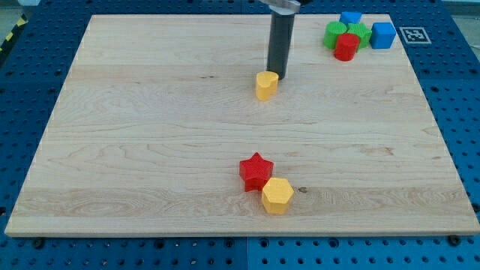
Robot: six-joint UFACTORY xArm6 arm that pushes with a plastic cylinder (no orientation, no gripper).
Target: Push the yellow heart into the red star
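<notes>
The yellow heart (pixel 265 85) lies on the wooden board (pixel 135 142), a little above the middle. My tip (pixel 277 75) stands just at the heart's upper right edge, touching or nearly touching it. The red star (pixel 256 171) lies far below the heart, towards the view's bottom. A yellow hexagon (pixel 277 196) sits right against the star's lower right side.
A cluster of blocks sits at the view's top right corner: a red cylinder (pixel 346 47), a green block (pixel 334 34), another green block (pixel 359 33), a blue cube (pixel 382 35) and a blue block (pixel 350 18) behind them.
</notes>
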